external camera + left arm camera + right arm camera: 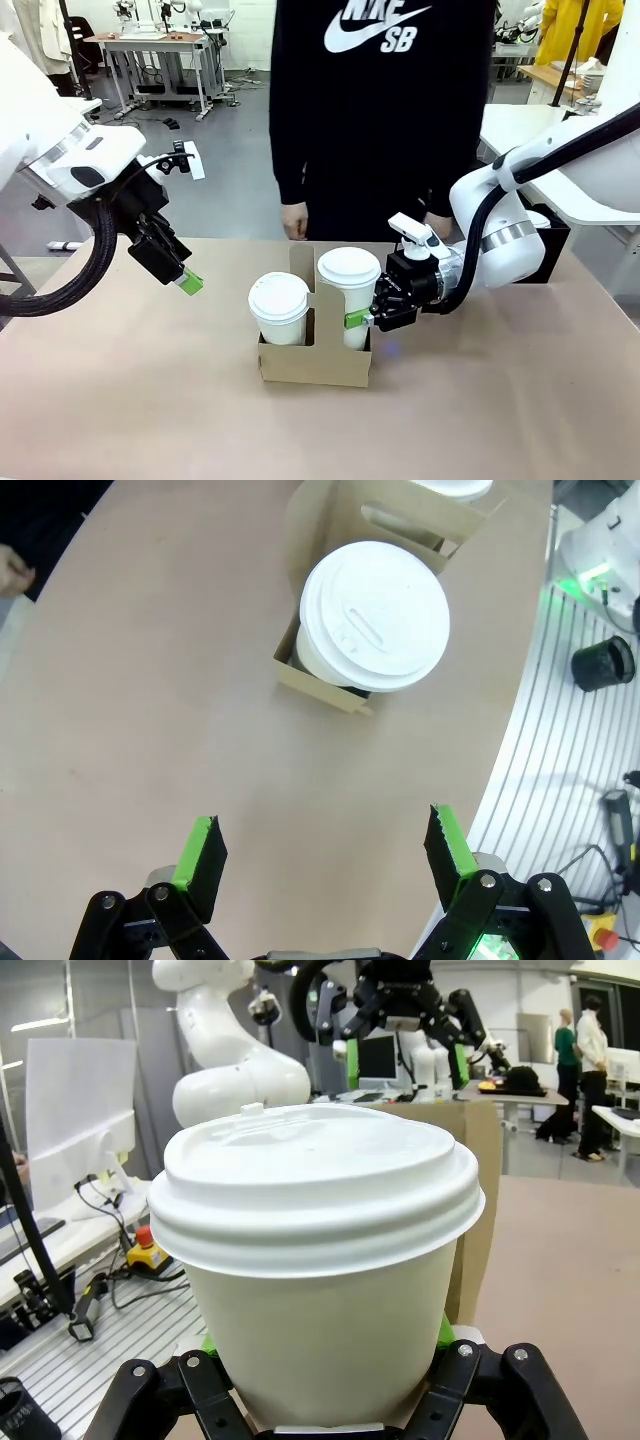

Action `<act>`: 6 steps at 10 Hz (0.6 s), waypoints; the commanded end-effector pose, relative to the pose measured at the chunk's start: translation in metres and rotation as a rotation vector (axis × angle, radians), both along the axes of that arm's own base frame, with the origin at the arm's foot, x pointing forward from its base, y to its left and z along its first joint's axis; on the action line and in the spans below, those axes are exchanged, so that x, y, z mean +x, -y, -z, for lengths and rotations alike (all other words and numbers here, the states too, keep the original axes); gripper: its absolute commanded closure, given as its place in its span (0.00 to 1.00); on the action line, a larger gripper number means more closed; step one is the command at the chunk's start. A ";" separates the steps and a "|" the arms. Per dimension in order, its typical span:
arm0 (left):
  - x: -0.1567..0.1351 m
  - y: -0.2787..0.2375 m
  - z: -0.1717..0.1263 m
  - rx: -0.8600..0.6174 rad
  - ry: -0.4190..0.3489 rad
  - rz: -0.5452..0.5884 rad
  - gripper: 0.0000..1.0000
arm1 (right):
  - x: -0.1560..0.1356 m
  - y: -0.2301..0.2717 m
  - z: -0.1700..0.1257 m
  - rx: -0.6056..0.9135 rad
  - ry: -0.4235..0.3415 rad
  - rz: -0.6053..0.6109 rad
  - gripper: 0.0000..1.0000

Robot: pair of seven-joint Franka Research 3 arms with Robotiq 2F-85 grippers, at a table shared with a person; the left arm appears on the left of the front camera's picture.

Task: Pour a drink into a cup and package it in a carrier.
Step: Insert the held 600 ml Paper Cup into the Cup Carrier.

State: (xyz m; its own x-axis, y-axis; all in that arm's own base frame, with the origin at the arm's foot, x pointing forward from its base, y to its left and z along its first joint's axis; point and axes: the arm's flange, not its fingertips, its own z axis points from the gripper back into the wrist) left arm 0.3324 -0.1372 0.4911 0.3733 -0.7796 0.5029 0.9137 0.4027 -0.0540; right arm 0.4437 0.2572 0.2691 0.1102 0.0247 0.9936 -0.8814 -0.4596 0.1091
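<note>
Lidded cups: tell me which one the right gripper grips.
The taller-standing cup on the carrier's right side; the right gripper clamps it. The other cup sits untouched.

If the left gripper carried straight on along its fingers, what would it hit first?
Probably the bare table. The open left gripper points down at tabletop short of the carrier and its lidded cup; depth is hard to judge.
</note>
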 end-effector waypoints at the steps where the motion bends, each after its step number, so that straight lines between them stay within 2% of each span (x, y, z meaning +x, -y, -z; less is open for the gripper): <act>1: 0.001 0.001 0.000 -0.021 -0.001 -0.001 0.00 | 0.005 -0.003 0.007 -0.004 0.040 -0.043 0.20; 4: 0.001 0.001 0.000 -0.021 -0.001 -0.001 0.00 | 0.007 -0.003 0.027 0.006 0.078 -0.101 0.20; 6: 0.001 0.001 0.000 -0.021 -0.001 -0.001 0.00 | -0.002 0.006 0.022 0.011 0.099 -0.125 0.20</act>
State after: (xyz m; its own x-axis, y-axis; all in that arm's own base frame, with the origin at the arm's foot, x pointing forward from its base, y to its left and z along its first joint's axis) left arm 0.3324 -0.1373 0.4912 0.3733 -0.7796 0.5029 0.9137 0.4027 -0.0540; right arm 0.4430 0.2572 0.2413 0.0468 0.0442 0.9979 -0.8416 -0.5364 0.0632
